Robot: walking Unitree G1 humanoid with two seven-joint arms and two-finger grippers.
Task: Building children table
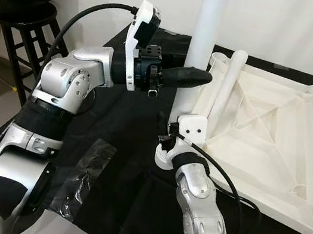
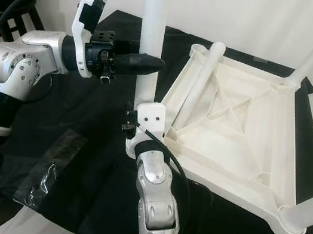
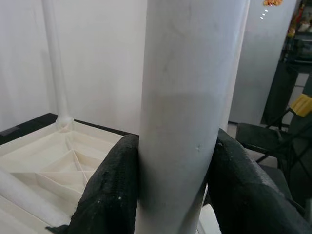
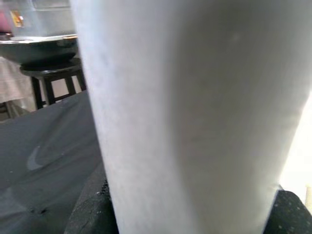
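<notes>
The upright white table leg (image 1: 205, 34) stood at the near corner of the inverted white tabletop (image 2: 246, 124), clamped high by the left gripper (image 1: 189, 77) and low by the right gripper (image 2: 139, 116), evidently to steady it plumb for seating in its socket.

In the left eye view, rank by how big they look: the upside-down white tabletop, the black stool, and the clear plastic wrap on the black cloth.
1. Tabletop, clearly the largest.
2. Stool, partly cut off by the left arm.
3. Plastic wrap, the smallest, though it is nearer the camera, so its rank against the stool is unsure.
</notes>
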